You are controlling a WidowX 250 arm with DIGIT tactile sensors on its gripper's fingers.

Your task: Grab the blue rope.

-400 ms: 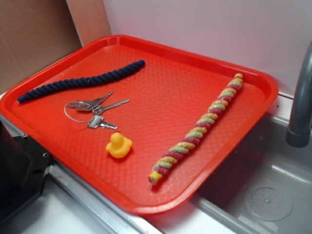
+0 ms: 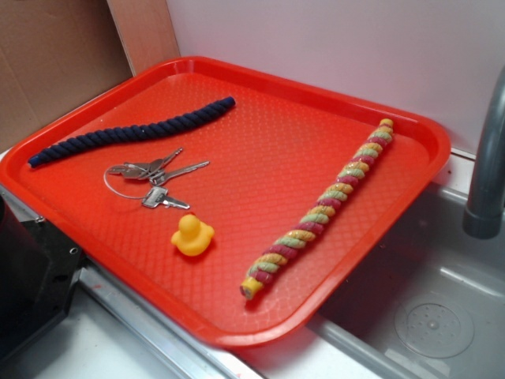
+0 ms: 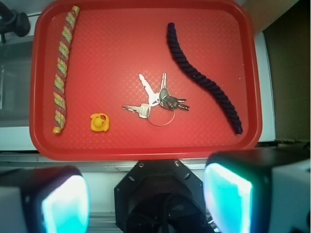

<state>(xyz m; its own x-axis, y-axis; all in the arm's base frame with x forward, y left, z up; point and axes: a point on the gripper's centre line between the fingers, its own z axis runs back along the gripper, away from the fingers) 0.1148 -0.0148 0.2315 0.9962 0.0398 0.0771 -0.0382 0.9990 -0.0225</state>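
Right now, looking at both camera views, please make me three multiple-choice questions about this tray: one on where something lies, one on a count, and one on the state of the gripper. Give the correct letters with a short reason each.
1. Where do the keys lie on the red tray?
A. between the blue rope and the rubber duck
B. on top of the multicoloured rope
C. outside the tray

2. How many ropes are on the tray?
A. one
B. two
C. three

3. What is the state of the gripper?
A. shut on the blue rope
B. shut on the duck
C. open, holding nothing

Answers:
1. A: the exterior view shows the keys below the blue rope and above the duck.
2. B: one navy rope and one multicoloured rope are visible.
3. C: in the wrist view the two fingers stand wide apart, off the tray, with nothing between them.
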